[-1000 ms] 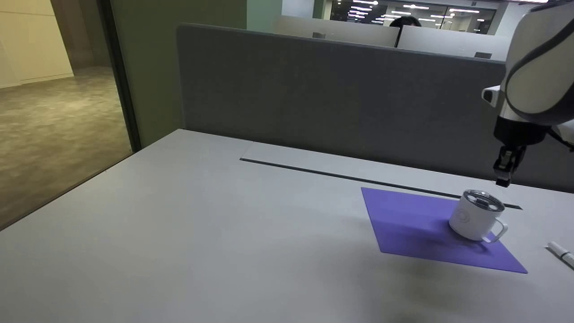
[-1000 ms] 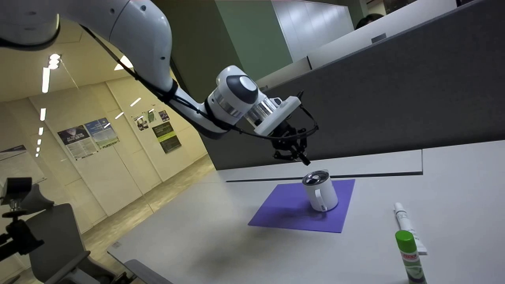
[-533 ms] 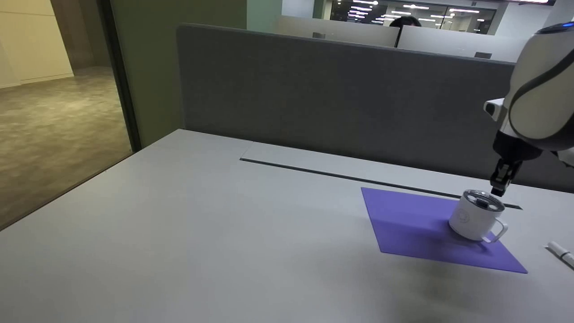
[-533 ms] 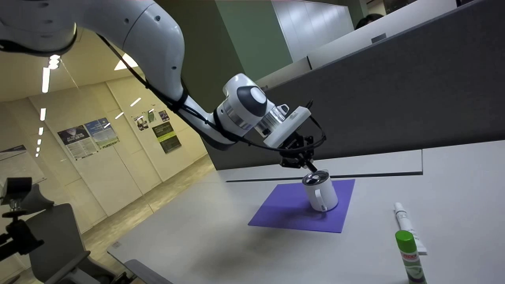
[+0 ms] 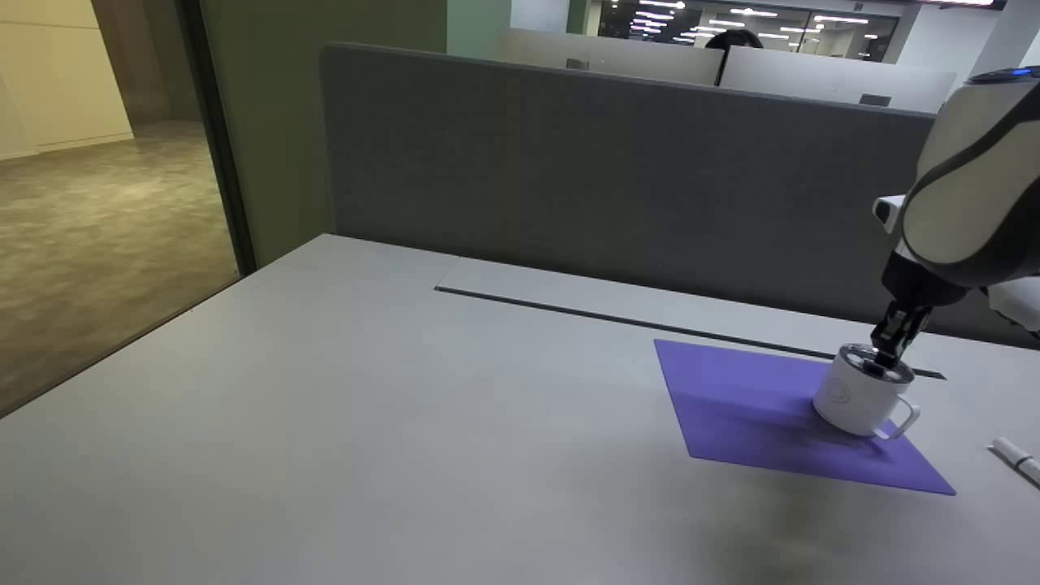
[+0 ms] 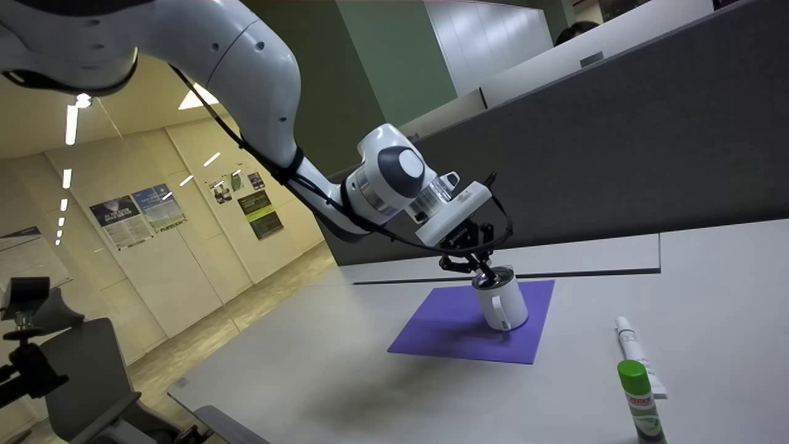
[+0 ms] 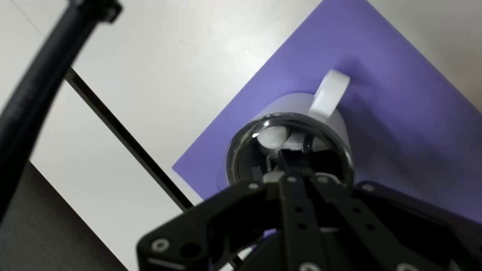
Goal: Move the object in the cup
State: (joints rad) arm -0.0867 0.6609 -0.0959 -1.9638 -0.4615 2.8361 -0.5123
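Observation:
The white cup stands upright on the purple mat in both exterior views; its handle shows in the wrist view. A shiny clear lid with a dark tab covers it. My gripper points down at a slant, its fingertips together at the lid, as in the other exterior frame. In the wrist view the fingertips lie over the lid and hide part of it. I cannot tell whether they press on the tab.
The purple mat lies on the white table. A white tube and a green-capped bottle are at the side. A dark slot runs along the table's back, before a grey partition.
My gripper has come down from above and behind the cup until its fingertips are at the lid. The cup, the mat and the gripper's closure look unchanged.

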